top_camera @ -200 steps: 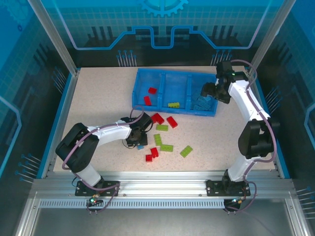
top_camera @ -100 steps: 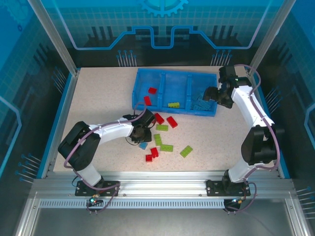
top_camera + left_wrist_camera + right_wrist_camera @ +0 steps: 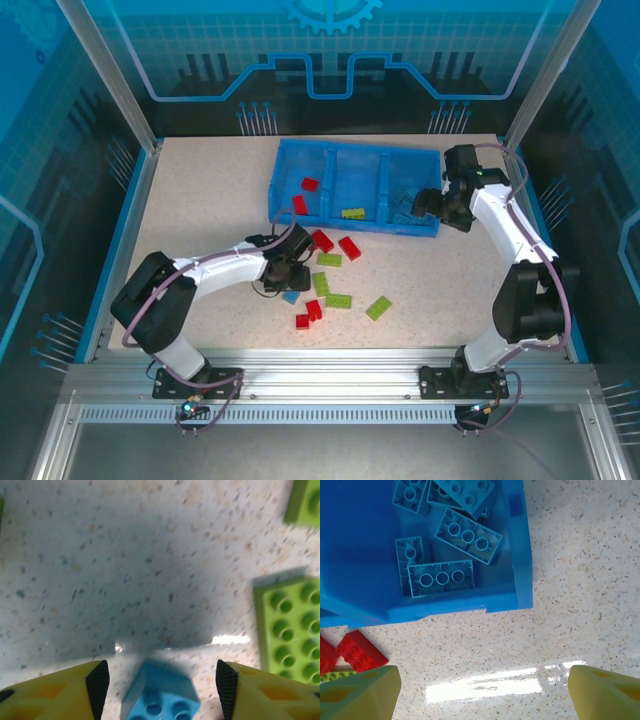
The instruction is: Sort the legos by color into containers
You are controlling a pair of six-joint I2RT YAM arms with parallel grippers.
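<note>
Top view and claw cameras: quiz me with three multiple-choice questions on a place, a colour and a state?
1. Where is the loose light blue brick? A between the fingers of the left claw; B atop a red brick; C atop a green brick
2. The tray's right compartment holds bricks coloured? A red; B lime green; C light blue
3. The right claw is? A gripping a red brick; B open, empty; C gripping a green brick
1 A: its fingers flank it. 2 C: all there are light blue. 3 B: fingers wide apart over the table.
</note>
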